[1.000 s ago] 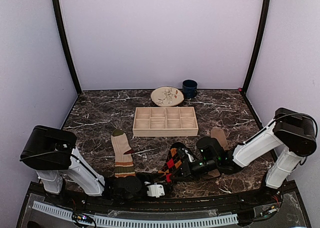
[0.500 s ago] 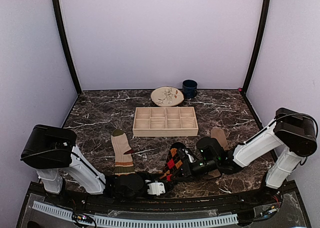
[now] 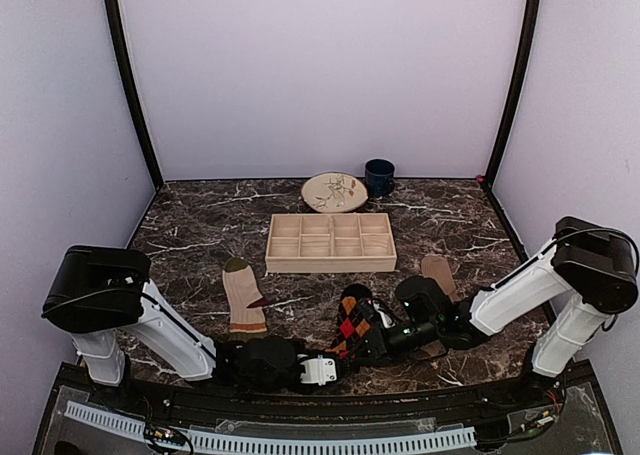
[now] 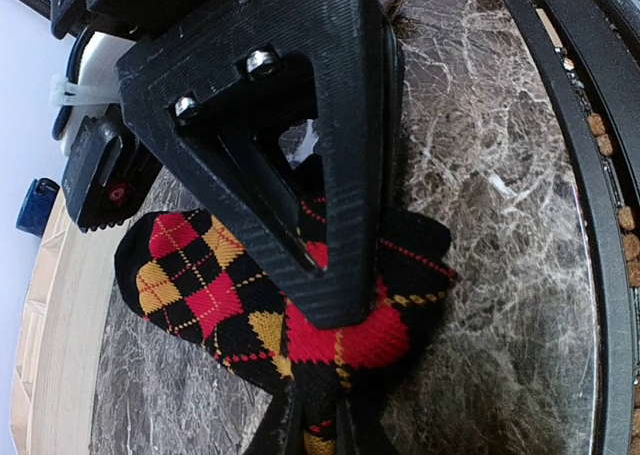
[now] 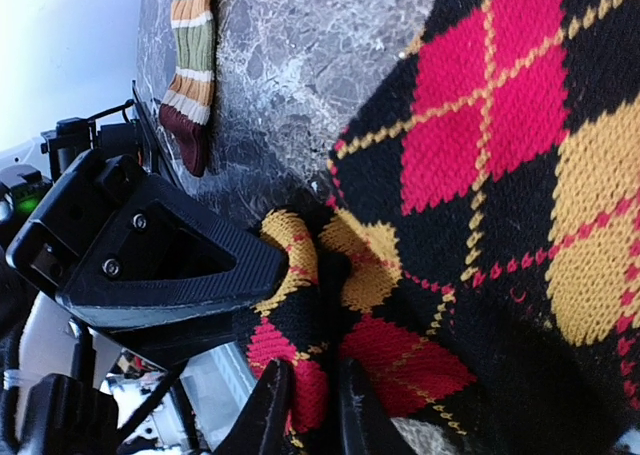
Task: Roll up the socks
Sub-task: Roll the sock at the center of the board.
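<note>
The black sock with red and orange diamonds (image 3: 350,325) lies long from 12 to 6 o'clock, near the table's front. The left gripper (image 4: 312,430) is closing on its 6 o'clock end while the right gripper opens to let go.

The bunched argyle sock (image 3: 349,327) lies between the striped sock (image 3: 243,300) and the tan sock (image 3: 437,271).

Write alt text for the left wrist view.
The left gripper closes on a bunched black argyle sock with red and yellow diamonds on the dark marble table. A finger of the right gripper looms over the sock.
</note>
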Robot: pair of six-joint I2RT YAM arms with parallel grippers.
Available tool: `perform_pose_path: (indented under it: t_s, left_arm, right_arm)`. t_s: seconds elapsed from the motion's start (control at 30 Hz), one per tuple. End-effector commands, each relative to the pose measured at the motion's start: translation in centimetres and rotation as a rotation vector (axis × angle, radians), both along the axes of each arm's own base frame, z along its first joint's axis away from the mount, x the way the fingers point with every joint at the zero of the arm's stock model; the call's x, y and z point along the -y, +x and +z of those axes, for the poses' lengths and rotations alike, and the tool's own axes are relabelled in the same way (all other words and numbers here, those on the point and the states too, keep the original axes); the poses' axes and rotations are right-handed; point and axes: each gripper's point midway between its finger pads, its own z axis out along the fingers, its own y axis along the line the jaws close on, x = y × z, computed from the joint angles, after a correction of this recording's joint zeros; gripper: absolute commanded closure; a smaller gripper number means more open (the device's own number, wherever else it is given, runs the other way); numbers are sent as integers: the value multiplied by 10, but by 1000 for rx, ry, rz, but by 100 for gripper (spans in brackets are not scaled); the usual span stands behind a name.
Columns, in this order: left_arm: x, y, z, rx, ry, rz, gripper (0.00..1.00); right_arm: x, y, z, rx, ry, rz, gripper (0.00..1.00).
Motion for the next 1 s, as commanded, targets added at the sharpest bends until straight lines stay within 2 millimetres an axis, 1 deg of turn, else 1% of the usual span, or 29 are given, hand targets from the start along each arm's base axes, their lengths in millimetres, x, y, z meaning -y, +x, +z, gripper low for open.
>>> perform_pose_path:
  t_s: [0.0,0.13,0.27,0.47,0.73,0.83,0.97]
  left_arm:
    - [-5,0,-3,-28,96,-11,89]
    - [-5,-2,-6,-58,118,-22,91]
    - [-4,-5,-6,-93,129,-30,92]
    - [-6,-6,-6,-141,140,-40,94]
    - [-6,-6,-13,-188,170,-39,96]
    - [-6,-5,-14,-205,177,-41,96]
    - [-7,-5,-12,-231,172,-47,96]
  right_arm:
    - [4,5,10,113,-13,15,80]
    - [11,10,10,182,-62,18,69]
    - [18,17,8,244,-112,11,65]
    - [35,33,6,371,-210,-16,64]
    - [49,52,24,556,-278,-41,64]
    - [57,57,29,642,-321,-37,65]
    - [67,56,29,740,-379,-21,66]
